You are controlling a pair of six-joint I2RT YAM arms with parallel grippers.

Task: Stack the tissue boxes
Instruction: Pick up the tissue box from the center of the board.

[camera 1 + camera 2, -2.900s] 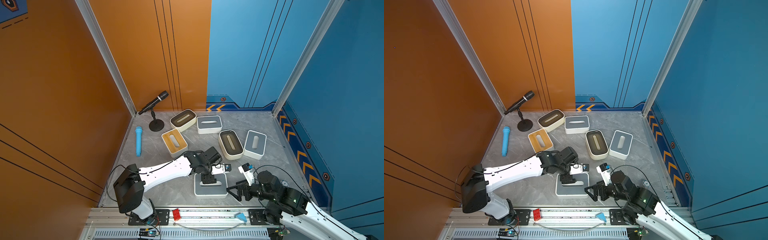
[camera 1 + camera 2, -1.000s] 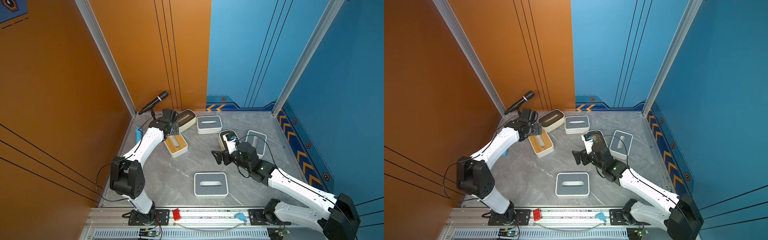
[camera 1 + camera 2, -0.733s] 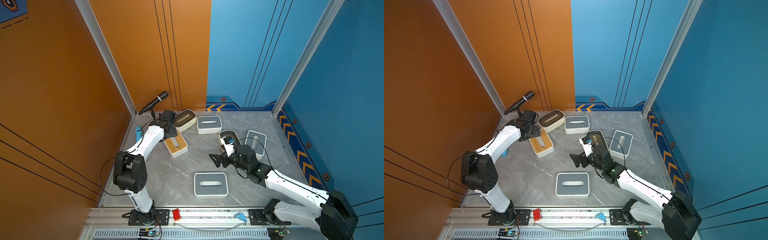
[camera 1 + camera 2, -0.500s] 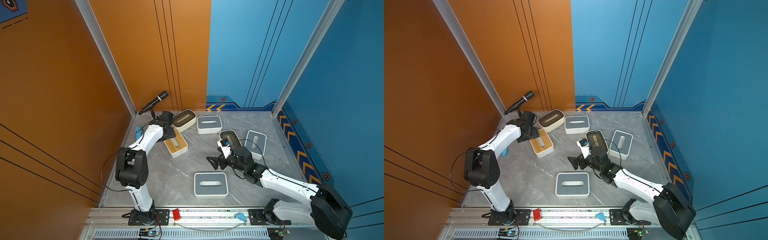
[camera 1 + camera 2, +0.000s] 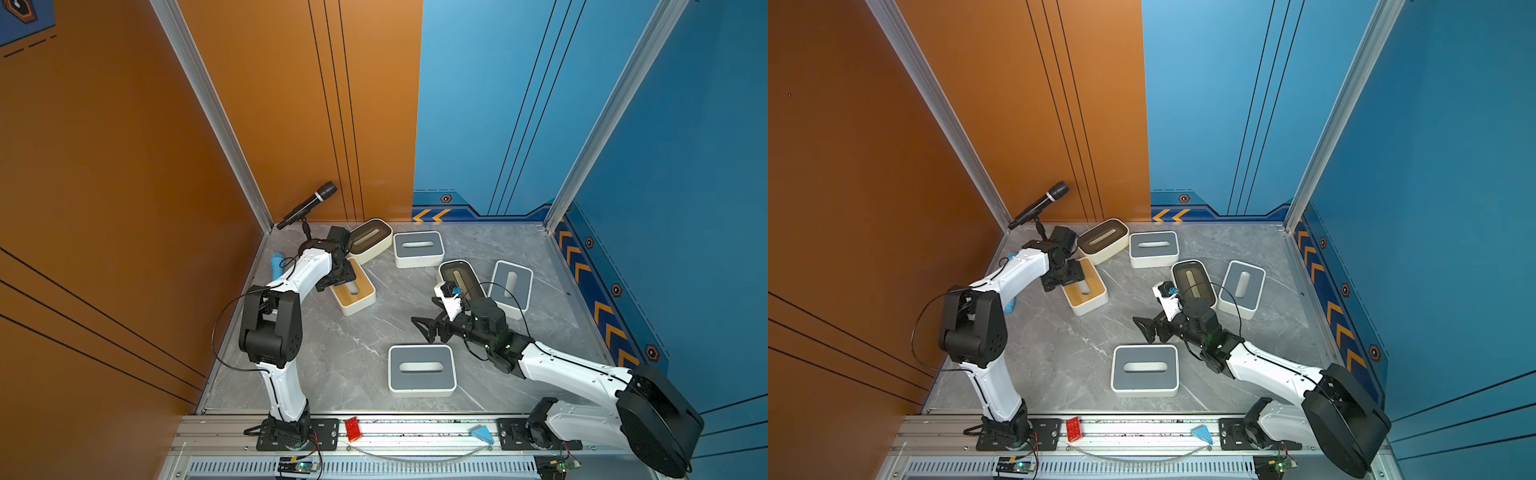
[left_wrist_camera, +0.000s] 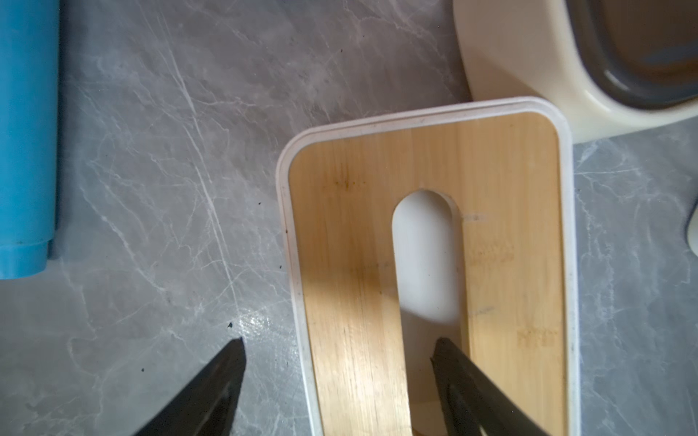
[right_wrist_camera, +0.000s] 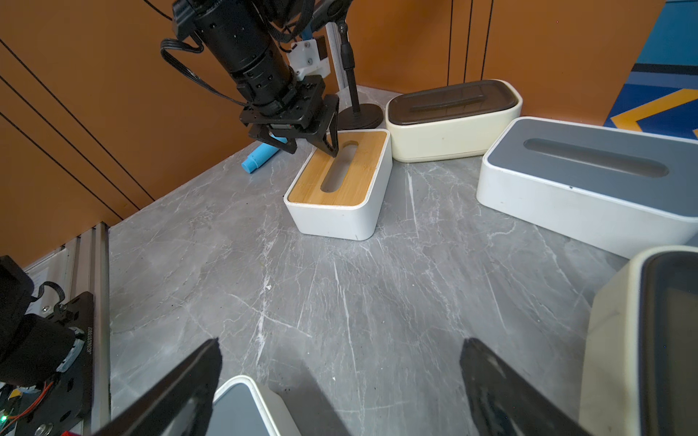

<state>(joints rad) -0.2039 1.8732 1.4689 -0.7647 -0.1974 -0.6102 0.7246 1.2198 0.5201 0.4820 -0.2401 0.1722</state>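
Observation:
My left gripper [image 5: 337,277] [image 6: 338,343] is open astride one long side of the bamboo-lidded tissue box [image 5: 353,291] [image 7: 340,177]. One finger is in the oval slot and the other hangs outside the white wall with a gap. My right gripper [image 5: 422,328] [image 7: 340,345] stands open and empty just behind the front grey-lidded tissue box [image 5: 420,370] [image 5: 1144,370]. Two more grey-lidded boxes [image 5: 417,248] [image 5: 510,286] and two dark brown-lidded boxes [image 5: 368,239] [image 5: 459,276] lie singly on the table.
A microphone on a stand [image 5: 307,203] and a blue cylinder [image 5: 275,266] sit in the back left corner by the orange wall. A red brick [image 5: 353,428] and a blue wedge [image 5: 482,434] lie on the front rail. Walls close three sides.
My left gripper has come down over the bamboo box and its jaws are now closing. My right arm has drawn back from the front grey box toward the dark brown box.

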